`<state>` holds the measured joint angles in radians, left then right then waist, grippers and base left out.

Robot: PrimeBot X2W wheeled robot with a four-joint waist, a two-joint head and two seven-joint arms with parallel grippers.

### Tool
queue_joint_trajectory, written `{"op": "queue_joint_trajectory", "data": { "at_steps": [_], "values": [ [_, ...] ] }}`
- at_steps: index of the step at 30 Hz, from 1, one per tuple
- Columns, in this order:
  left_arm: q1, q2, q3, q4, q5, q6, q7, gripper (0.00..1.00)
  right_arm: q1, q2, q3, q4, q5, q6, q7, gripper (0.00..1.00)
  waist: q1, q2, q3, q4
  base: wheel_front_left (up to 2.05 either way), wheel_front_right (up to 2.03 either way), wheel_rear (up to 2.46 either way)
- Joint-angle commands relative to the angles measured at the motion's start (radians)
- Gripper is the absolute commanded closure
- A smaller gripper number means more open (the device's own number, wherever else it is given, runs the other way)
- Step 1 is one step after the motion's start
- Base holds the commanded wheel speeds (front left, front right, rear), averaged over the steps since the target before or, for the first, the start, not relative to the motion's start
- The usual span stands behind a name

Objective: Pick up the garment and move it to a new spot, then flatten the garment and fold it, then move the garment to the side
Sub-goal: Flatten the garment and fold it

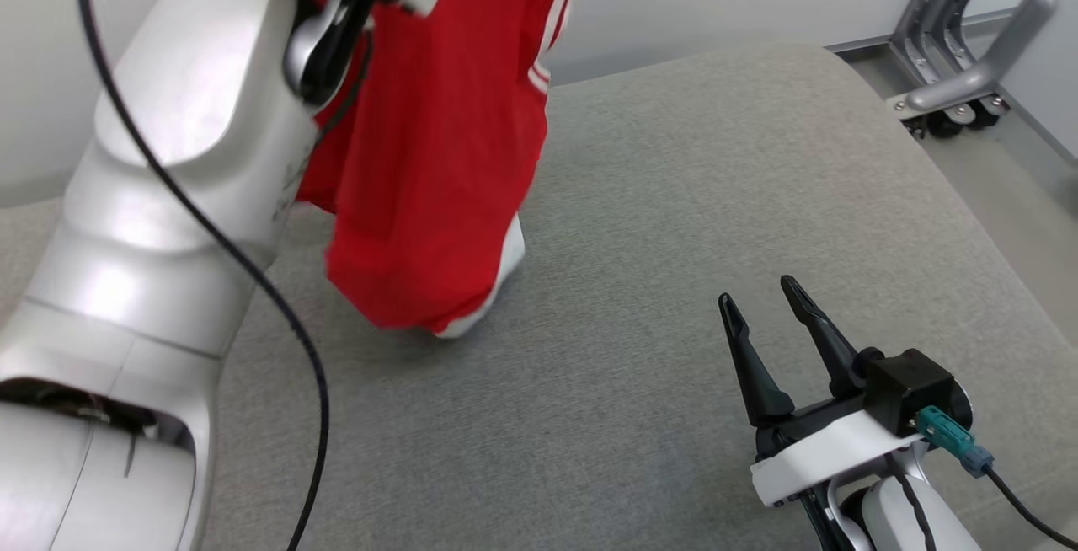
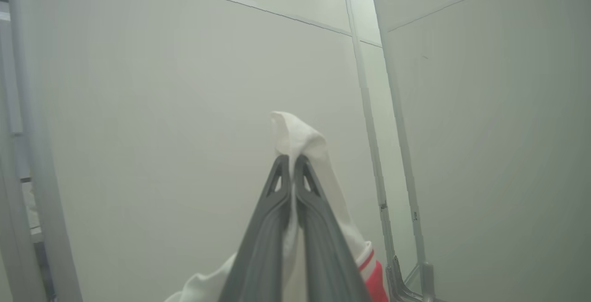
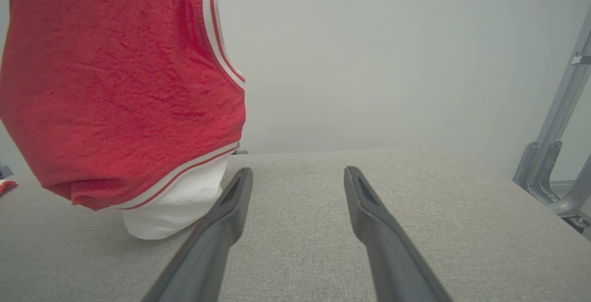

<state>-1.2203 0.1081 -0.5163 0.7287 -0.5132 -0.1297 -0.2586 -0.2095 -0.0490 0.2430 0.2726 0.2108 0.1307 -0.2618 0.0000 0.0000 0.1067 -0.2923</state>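
Clamped on the white-trimmed red fabric jersey point(image 1: 438, 155), my left gripper point(image 2: 292, 160) hangs it lengthwise straight below, lower end touching the grey cloth table point(image 1: 674, 197), left of my spread right gripper point(image 1: 756, 291).

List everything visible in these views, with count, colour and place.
red fabric garment with white striped trim: one, red and white, hanging from the left gripper, lower end seemingly touching the table.
grey fabric-covered table: one, grey, beneath the garment.
grey metal wheeled frame: one, grey, floor past the table's far right.
black cable: one, black, along the left arm.
left arm: one, silver, raised at left.
left gripper: one, dark jaws shut on the garment's white edge.
right gripper: one, dark jaws open, empty, over the table's near right.
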Motion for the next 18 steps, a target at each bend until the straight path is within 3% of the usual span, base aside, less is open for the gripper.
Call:
{"op": "queue_joint_trajectory", "data": {
  "at_steps": [1,5,10,15,18],
  "values": [
    [-0.052,-0.013,-0.037,-0.002,0.01,-0.001,-0.002,1.0,-0.002,-0.004,0.006,0.002,0.009,0.0,-0.007,0.0,0.0,0.0,0.001,-0.025,0.0,0.0,0.0],
    [-0.15,-0.036,-0.106,0.016,0.014,-0.001,-0.005,1.0,-0.008,-0.005,0.02,0.009,0.011,0.0,-0.007,0.0,0.0,0.0,0.008,-0.061,0.0,0.0,0.0],
    [-0.184,-0.051,-0.121,-0.044,0.013,0.0,-0.005,1.0,-0.011,-0.004,-0.002,0.001,0.01,0.0,-0.007,0.0,0.0,0.0,0.019,-0.076,0.0,0.0,0.0],
    [-0.087,-0.053,-0.141,-0.132,-0.009,-0.001,-0.006,1.0,0.002,-0.004,-0.043,-0.013,0.006,0.0,-0.007,0.0,0.0,0.0,0.036,-0.056,0.0,0.0,0.0],
    [0.028,-0.019,-0.131,-0.182,-0.022,-0.001,-0.006,1.0,0.022,-0.004,-0.079,-0.021,-0.003,0.0,-0.007,0.0,0.0,0.0,0.048,-0.016,0.0,0.0,0.0]
  ]
}}
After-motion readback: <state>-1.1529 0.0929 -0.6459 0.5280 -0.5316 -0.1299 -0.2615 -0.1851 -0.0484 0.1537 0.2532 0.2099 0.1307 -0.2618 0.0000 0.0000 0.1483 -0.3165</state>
